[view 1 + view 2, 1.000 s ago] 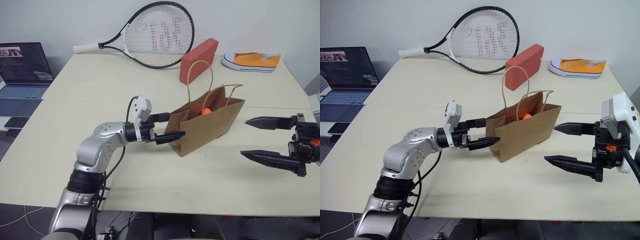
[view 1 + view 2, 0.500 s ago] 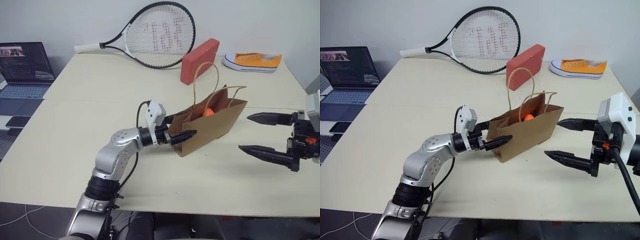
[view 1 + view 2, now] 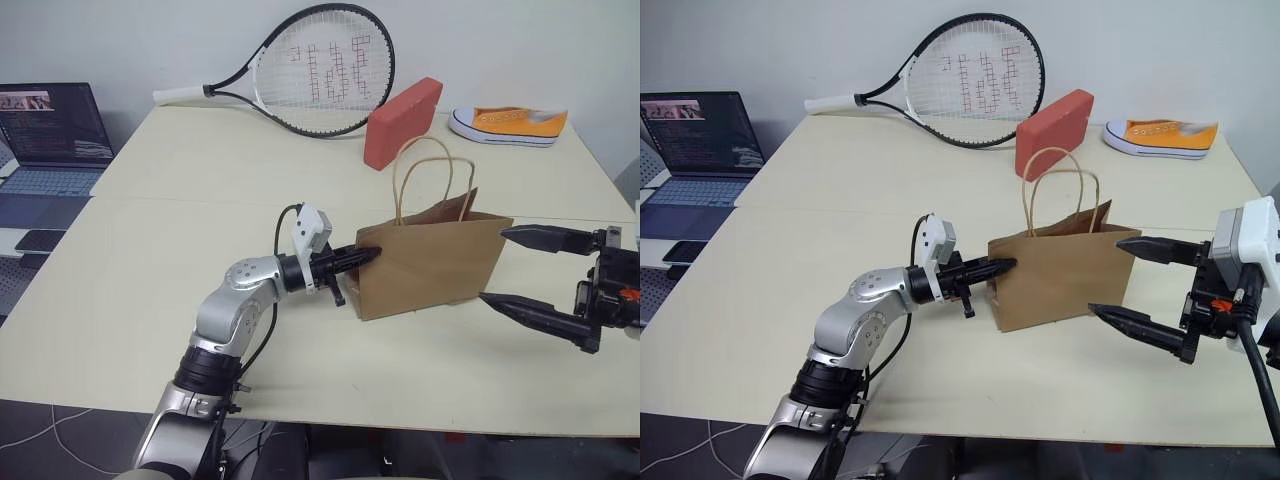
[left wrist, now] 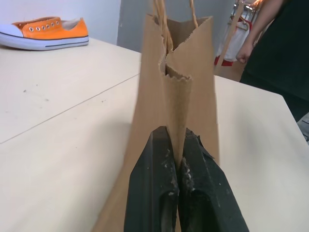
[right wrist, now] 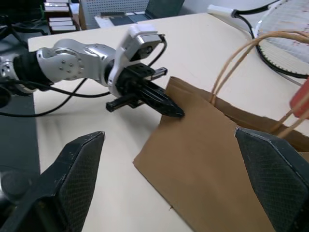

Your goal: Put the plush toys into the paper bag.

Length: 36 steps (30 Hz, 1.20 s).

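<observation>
Your right gripper point(image 3: 1130, 283) hangs nearest, spread wide and holding nothing, one finger either side of the bag's right end without touching it. Your left gripper point(image 3: 360, 257) is clenched on the paper at the left end of the bag point(image 3: 430, 262), which stands upright near the middle of the table point(image 3: 180, 260) with its handles point(image 3: 432, 175) raised. No toys can be seen from here; whether they lie inside the bag cannot be told. The step in hand appears to be steadying or opening the bag. Next, you would need to confirm its contents before releasing. Beyond stand a red block point(image 3: 402, 121), a racket point(image 3: 310, 65) and a sneaker point(image 3: 508, 124).
</observation>
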Each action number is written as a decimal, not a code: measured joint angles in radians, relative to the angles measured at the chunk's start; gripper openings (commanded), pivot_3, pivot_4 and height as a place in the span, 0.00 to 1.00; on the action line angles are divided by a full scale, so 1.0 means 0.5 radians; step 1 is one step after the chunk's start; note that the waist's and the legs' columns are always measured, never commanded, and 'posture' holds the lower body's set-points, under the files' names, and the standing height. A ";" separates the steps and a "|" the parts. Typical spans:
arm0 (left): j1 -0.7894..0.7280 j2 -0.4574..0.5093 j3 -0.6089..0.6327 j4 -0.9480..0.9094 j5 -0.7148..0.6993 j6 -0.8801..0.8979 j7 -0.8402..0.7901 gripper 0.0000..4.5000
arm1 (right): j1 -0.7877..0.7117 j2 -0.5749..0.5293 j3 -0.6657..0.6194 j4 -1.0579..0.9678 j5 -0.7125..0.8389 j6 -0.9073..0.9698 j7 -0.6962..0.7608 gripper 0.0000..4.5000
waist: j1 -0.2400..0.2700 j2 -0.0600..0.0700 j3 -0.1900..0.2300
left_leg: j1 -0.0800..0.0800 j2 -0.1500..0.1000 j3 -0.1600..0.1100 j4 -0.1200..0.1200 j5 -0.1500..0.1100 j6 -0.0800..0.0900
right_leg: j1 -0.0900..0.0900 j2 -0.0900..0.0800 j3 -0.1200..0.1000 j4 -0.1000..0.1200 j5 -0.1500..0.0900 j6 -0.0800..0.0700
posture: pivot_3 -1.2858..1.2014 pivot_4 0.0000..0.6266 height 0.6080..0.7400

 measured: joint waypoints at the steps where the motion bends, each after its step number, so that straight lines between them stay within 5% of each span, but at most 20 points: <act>1: -0.007 0.000 0.002 0.023 0.000 -0.003 -0.009 0.01 | 0.004 0.009 0.000 -0.012 0.015 -0.003 -0.018 1.00 | 0.000 0.000 0.000 | 0.000 0.000 0.000 0.000 0.000 0.000 | 0.000 0.000 0.000 0.000 -0.001 -0.002 | 0.52 0.24 1.00; 11: -0.174 0.076 0.068 0.264 -0.021 -0.029 -0.208 0.01 | 0.096 0.024 -0.060 -0.045 0.031 -0.032 -0.036 1.00 | 0.006 0.000 0.000 | 0.000 0.000 0.000 0.000 0.000 0.000 | 0.000 0.000 0.000 0.000 -0.001 -0.002 | 0.52 0.24 1.00; 28: -0.659 0.093 -0.007 1.108 0.133 -0.354 -1.005 0.01 | 0.724 0.013 -1.012 -0.182 0.429 0.205 -0.095 1.00 | 0.009 0.000 0.000 | -0.001 0.000 -0.001 0.000 0.000 0.000 | 0.000 0.000 -0.002 0.000 -0.002 -0.004 | 0.52 0.24 1.00; 36: -0.744 0.053 -0.003 1.280 0.226 -0.520 -1.087 0.01 | 0.881 0.027 -1.146 -0.243 0.436 0.210 -0.079 1.00 | 0.010 -0.001 0.000 | -0.002 0.000 -0.001 0.000 0.000 0.000 | 0.001 0.000 -0.002 -0.001 -0.002 -0.003 | 0.52 0.24 1.00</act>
